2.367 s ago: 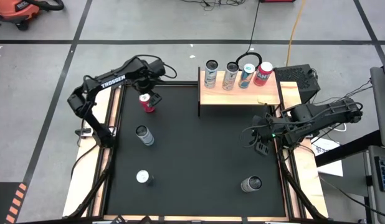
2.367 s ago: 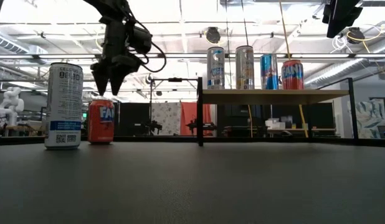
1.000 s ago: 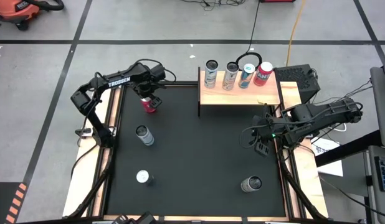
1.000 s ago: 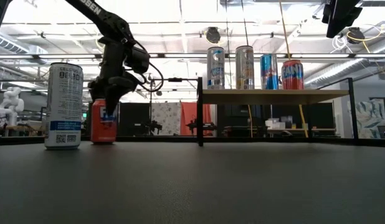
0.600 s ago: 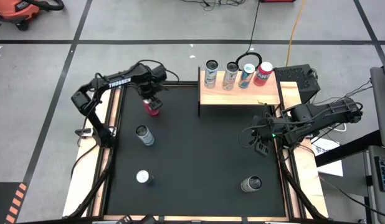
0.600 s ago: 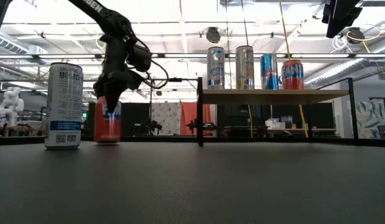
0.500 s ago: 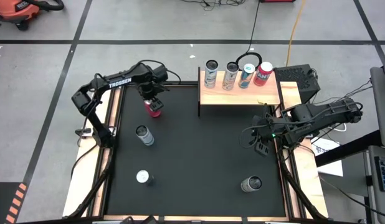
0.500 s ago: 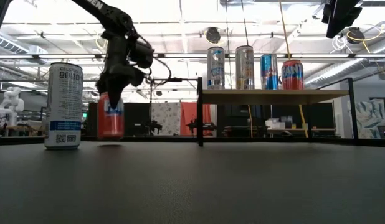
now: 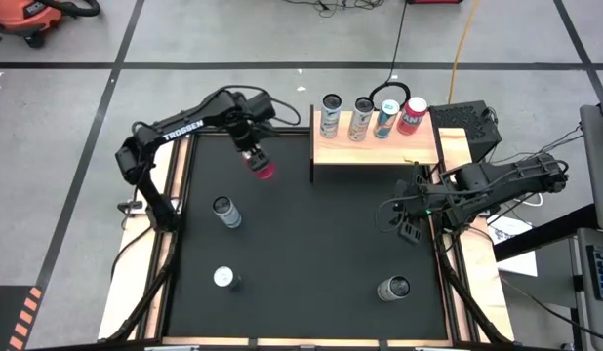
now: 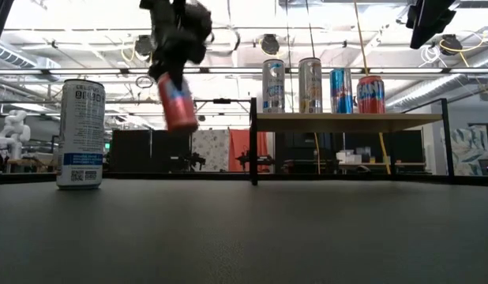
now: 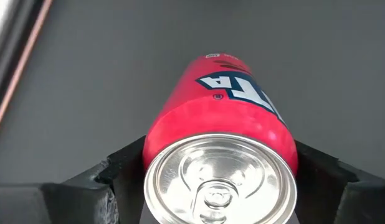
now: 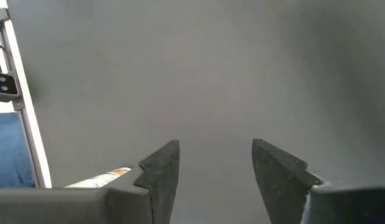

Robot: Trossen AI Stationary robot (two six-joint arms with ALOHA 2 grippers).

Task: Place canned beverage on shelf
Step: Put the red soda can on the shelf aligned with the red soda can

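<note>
Left gripper [image 9: 254, 156]: we clamp the red can [image 9: 262, 168], lifted and tilted, left of the shelf [image 9: 375, 148].
Right gripper [image 12: 214, 168]: we wait, fingers apart, at the table's right edge.
Shelf: four cans along its far edge.

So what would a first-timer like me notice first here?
Probably the red can hanging tilted in mid-air, clamped in the left end effector above the black mat. Next, four cans lined up on the wooden shelf at the mat's far edge, right of the lifted can.
</note>
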